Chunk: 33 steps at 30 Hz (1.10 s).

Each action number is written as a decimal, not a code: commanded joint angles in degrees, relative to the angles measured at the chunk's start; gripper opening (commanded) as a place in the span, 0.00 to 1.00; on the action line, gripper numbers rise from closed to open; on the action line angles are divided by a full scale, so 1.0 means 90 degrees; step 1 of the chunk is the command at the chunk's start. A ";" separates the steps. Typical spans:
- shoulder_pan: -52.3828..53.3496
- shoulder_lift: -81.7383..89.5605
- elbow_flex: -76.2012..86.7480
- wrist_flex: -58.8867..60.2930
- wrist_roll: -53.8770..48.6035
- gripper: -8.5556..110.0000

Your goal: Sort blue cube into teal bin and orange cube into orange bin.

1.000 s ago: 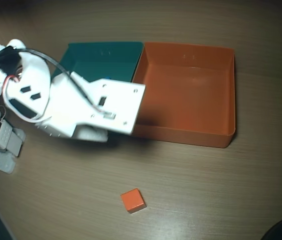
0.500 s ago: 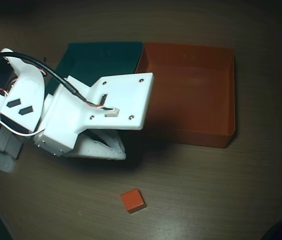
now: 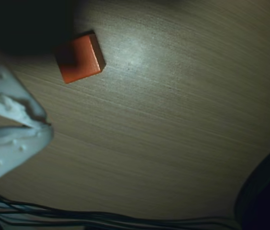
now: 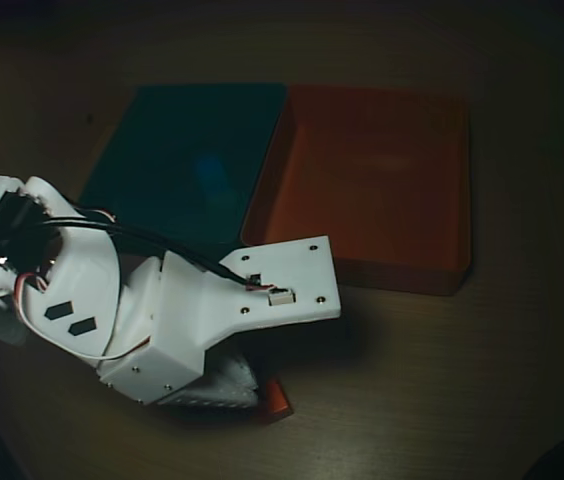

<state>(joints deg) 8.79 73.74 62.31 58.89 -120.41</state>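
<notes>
Step in hand, as I read it: you're on the approach to the orange cube [image 3: 79,56]. The blue cube [image 4: 205,163] looks sorted already: there's a dim blue patch on the teal bin [image 4: 122,155] floor in the overhead view, too dark to be certain.

The orange cube sits on the bare table [image 3: 173,134]. Overhead shows only its corner poking out past the arm's white housing [image 4: 177,330]. In the wrist view it's upper left, clear of the white fingers [image 3: 10,139], nothing touching it.

Gripper [image 3: 39,127]: the two fingertips meet at a point in the wrist view with no gap visible, and nothing is between them. It reads as closed and empty, but only part of the jaws is in frame.

Next move calls for opening the jaws, getting them over the cube, squaring to its faces (it sits rotated in the wrist view), then dropping down around it.

Clearance:
- Table around the cube is clear.
- Cables [image 3: 77,218] run along the bottom edge of the wrist view, away from the cube.
- Dark round object [image 3: 266,196] at lower right, well apart.
- The orange bin [image 4: 457,180] has its near wall between cube and drop spot, so you'll need lift before carrying across. The teal bin touches it on the left in the overhead view.
</notes>
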 commanded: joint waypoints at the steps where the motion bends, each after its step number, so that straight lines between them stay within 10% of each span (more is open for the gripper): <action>1: 0.0088 0.0000 -0.0469 -0.0098 -0.0068 0.23; 9: 0.0234 -0.0518 -0.0479 -0.0107 -0.0146 0.44; 33: 0.0283 -0.1777 -0.0459 -0.1045 -0.0039 0.44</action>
<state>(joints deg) 10.90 56.69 61.96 50.36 -121.03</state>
